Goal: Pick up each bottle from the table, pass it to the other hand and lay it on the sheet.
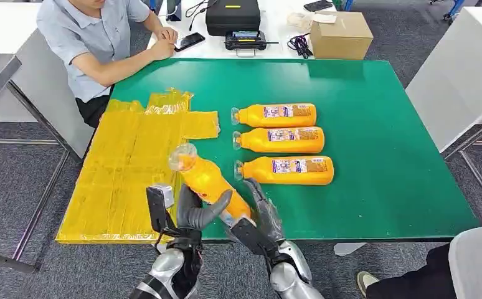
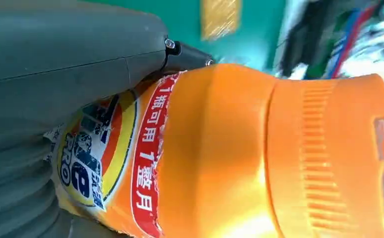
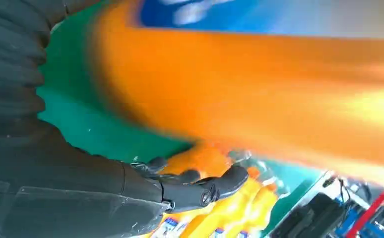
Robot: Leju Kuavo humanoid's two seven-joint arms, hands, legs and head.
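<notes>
- Four orange bottles are showing: three bottles (image 1: 285,143) are lying in a row on the green counter (image 1: 382,124), caps pointing toward the yellow sheet (image 1: 126,162), and the held bottle (image 1: 208,180) is hanging tilted above the counter's near edge, between the sheet and the row.
- Left hand (image 1: 195,208) is reaching up from below, thumb and fingers wrapping around the held bottle's lower body; in the left wrist view the thick grey thumb (image 2: 71,49) is pressing against the label.
- Right hand (image 1: 260,215) is rising just beside the bottle's base, fingers stretched out and spread, palm facing the bottle; whether it is touching cannot be told.
- One person (image 1: 101,37) is sitting at the far corner.
</notes>
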